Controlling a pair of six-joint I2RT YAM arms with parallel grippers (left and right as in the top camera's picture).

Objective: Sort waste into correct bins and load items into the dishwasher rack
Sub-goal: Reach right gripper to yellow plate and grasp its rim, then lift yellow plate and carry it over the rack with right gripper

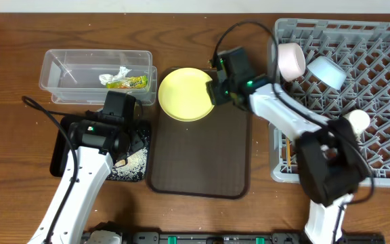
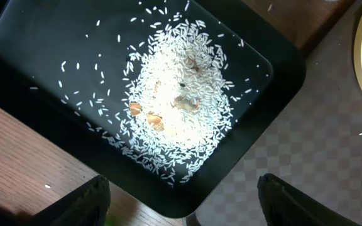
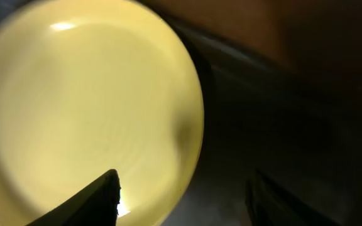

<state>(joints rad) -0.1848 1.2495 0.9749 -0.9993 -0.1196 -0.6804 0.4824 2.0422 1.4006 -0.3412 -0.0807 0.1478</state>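
The right hand, fingers apart, straddled the edge of the plate; a shallow grip could let it slip

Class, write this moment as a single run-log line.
left claw: open, above rice in black tray | right claw: open, at yellow plate rim | pending: plate into rack

A robot lab bench (staged as a kitchen): wooden table, grey dishwasher rack.
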